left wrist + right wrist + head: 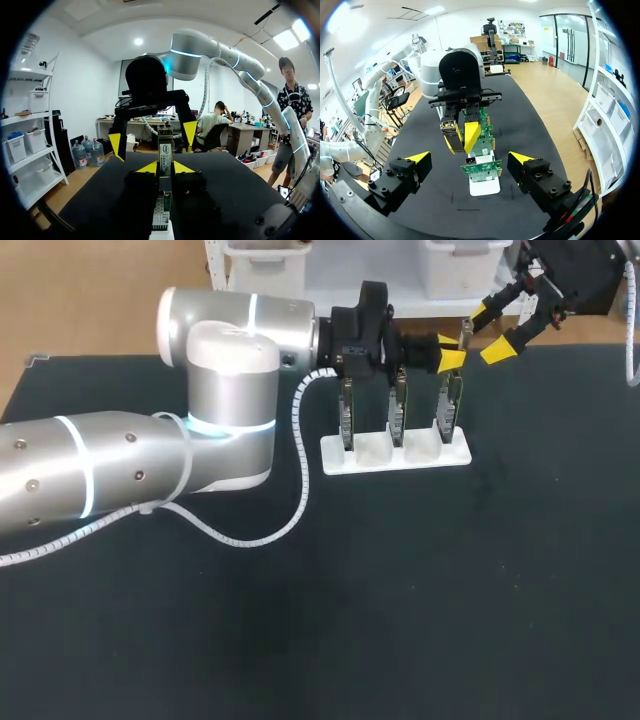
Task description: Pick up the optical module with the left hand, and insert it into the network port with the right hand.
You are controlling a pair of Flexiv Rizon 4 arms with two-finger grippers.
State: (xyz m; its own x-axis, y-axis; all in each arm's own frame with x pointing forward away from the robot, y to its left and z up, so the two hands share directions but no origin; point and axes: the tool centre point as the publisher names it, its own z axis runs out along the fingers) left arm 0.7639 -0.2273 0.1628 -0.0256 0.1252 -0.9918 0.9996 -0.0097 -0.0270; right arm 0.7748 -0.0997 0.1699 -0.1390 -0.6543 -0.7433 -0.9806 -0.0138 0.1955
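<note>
My left gripper [450, 352] is over the right end of a white stand [395, 453] and is shut on the optical module [466, 336], a slim metal piece. In the left wrist view the module [165, 150] stands upright between my left gripper's [165, 167] yellow tips. The stand holds three upright green network cards [398, 408]. My right gripper [493, 332] hangs open just beyond the module, facing the left one. In the right wrist view my right gripper [470, 157] is wide apart, with the module [451, 132] and cards [481, 142] ahead of it.
The left arm's white cable [300, 460] loops over the black table [450, 580] beside the stand. White bins [265, 260] stand along the far edge behind the grippers.
</note>
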